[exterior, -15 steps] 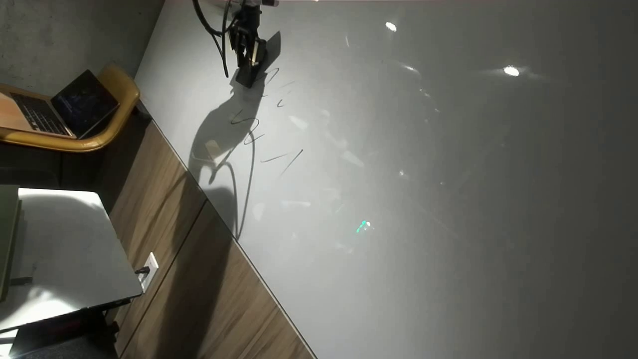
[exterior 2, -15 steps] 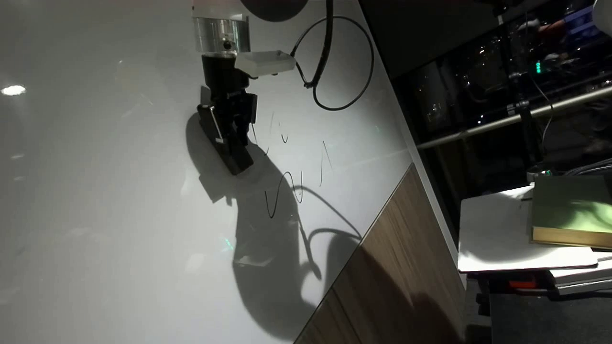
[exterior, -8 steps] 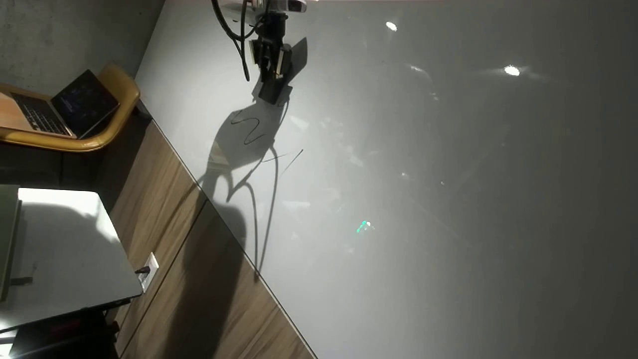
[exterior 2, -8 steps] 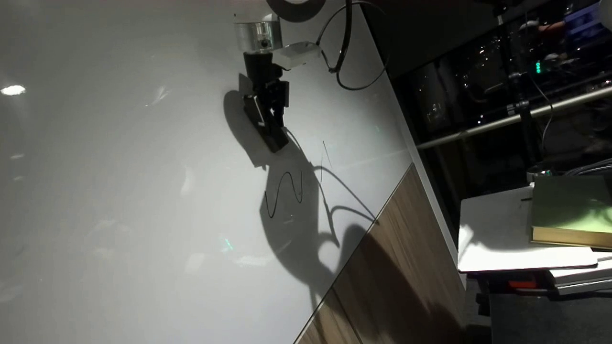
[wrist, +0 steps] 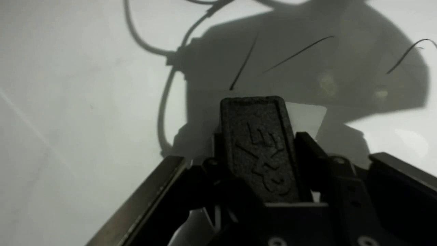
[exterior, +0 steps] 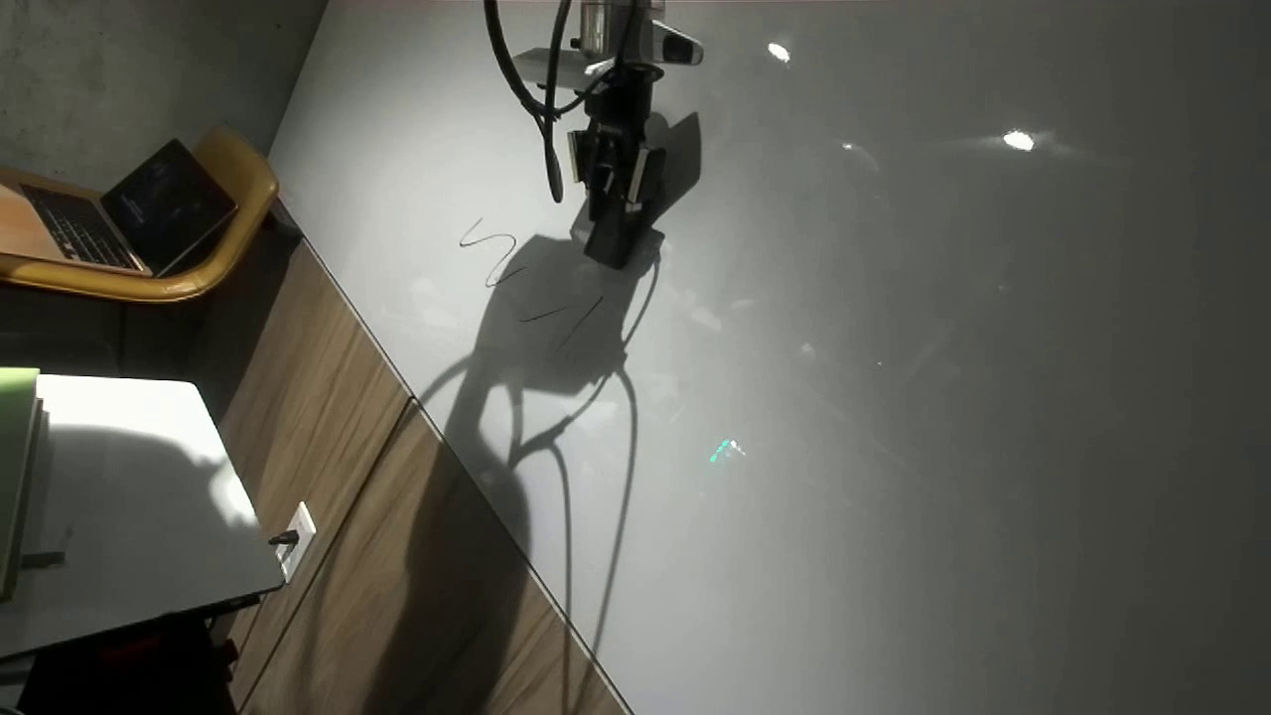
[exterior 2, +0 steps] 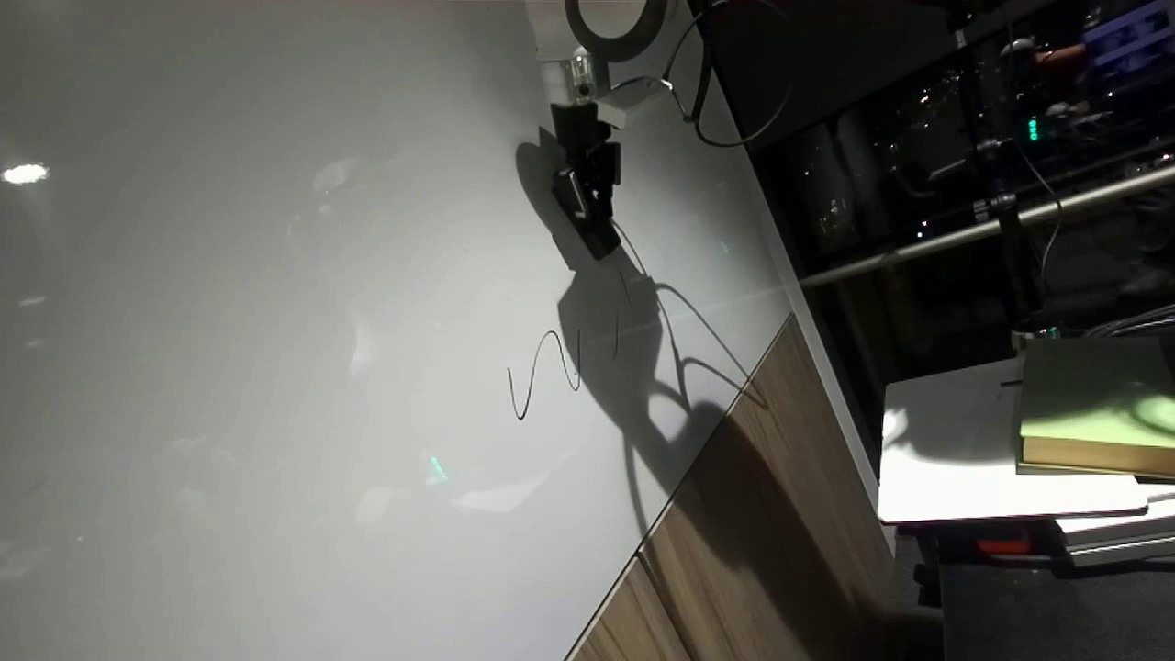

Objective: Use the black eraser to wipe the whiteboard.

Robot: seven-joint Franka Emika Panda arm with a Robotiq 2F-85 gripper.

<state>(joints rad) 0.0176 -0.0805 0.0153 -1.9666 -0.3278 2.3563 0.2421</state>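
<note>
Claw [wrist: 261, 145] pinching blk eraser [wrist: 257, 114] at whiteboard [exterior: 894, 397], contact unclear. Cable [exterior: 553, 174] hangs alongside; wide shadow [exterior: 536, 357] covers some dk marks [wrist: 243, 66]. Off board: laptop [exterior: 169, 204] on yellow chair [exterior: 238, 174], grn book [exterior 2: 1088, 390] on worktop [exterior 2: 964, 487], socket [exterior: 305, 541] w/ plug [exterior: 285, 537].

There were one gripper [wrist: 263, 157], one eraser [wrist: 258, 145], one whiteboard [exterior: 894, 497] with three pen lines [exterior 2: 534, 369] (one wavy, two straight) toward its lower edge, one chair [exterior: 246, 184], one laptop [exterior: 169, 204], one book [exterior 2: 1092, 408], one socket [exterior: 304, 524], one plug [exterior: 284, 537].

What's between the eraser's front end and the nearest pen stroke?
Only bare, shadowed whiteboard: in the wrist view, a narrow strip of it separates the eraser from the stroke.
</note>
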